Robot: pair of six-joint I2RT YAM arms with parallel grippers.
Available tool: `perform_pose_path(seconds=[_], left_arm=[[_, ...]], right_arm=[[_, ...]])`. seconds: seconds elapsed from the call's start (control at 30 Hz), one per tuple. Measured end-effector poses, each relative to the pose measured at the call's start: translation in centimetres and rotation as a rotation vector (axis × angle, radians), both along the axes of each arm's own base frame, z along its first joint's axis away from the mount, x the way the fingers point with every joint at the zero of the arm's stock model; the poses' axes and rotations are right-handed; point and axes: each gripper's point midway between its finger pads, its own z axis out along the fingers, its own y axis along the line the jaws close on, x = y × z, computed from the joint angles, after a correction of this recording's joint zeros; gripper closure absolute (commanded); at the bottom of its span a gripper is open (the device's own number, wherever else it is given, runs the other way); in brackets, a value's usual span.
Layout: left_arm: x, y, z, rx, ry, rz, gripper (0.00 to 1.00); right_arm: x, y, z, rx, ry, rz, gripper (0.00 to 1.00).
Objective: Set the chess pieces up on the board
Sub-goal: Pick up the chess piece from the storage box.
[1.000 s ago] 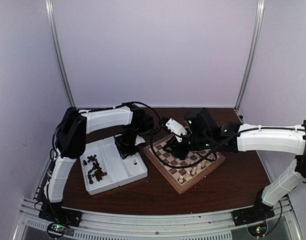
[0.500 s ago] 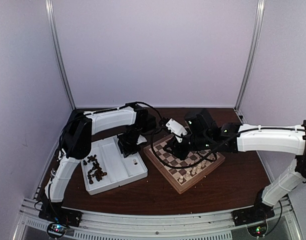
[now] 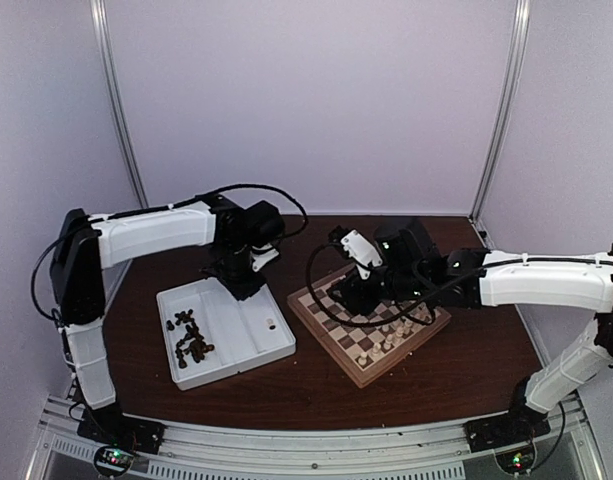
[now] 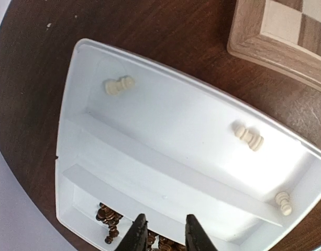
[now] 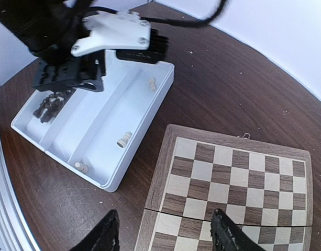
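Observation:
The board (image 3: 331,342) lies right of centre, with several cream chess pieces (image 3: 386,341) standing along its near right side. My right gripper (image 3: 352,296) hovers over the board's left part; in its wrist view it (image 5: 165,236) is open above bare squares (image 5: 228,167), holding nothing. My left gripper (image 3: 242,277) hangs over the far edge of the white tray (image 3: 241,325). In the left wrist view it (image 4: 164,236) is open and empty. Three cream pieces (image 4: 248,137) lie in one tray compartment and dark pieces (image 4: 110,217) are heaped in the other.
The tray (image 5: 97,130) sits a short gap left of the board's rim (image 4: 249,31) on the dark wood table. The left gripper (image 5: 71,73) shows over the tray's far end in the right wrist view. Black cables loop above the board's far corner (image 3: 321,265).
The left arm swung back and left, carrying its gripper from over the tray's right compartment to the tray's far edge, jaws parting. The right gripper's jaws widened above the board.

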Motion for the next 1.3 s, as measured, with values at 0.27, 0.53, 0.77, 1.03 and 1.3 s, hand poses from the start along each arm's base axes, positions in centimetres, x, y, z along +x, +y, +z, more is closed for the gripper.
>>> perform_pose_path(seconds=[0.27, 0.53, 0.77, 1.03, 1.3], left_arm=[[0.3, 2.0, 5.6, -0.324, -0.294, 0.216, 0.88], [0.2, 0.3, 2.1, -0.654, -0.198, 0.408, 0.76], [1.1, -3.5, -2.3, -0.687, 0.029, 0.538, 0.62], [0.3, -4.7, -5.2, -0.656, 0.185, 0.698, 0.59], [-0.8, -4.1, -5.7, -0.618, 0.221, 0.787, 0.70]], right_arm=[[1.3, -1.9, 2.2, 0.125, 0.040, -0.169, 0.48], [4.4, -1.8, 5.4, 0.147, 0.086, -0.336, 0.52], [3.7, -4.2, 3.4, 0.122, 0.103, -0.387, 0.53], [3.8, -5.5, 3.5, 0.117, 0.081, -0.426, 0.53], [3.9, -6.0, 3.5, 0.113, 0.069, -0.442, 0.53]])
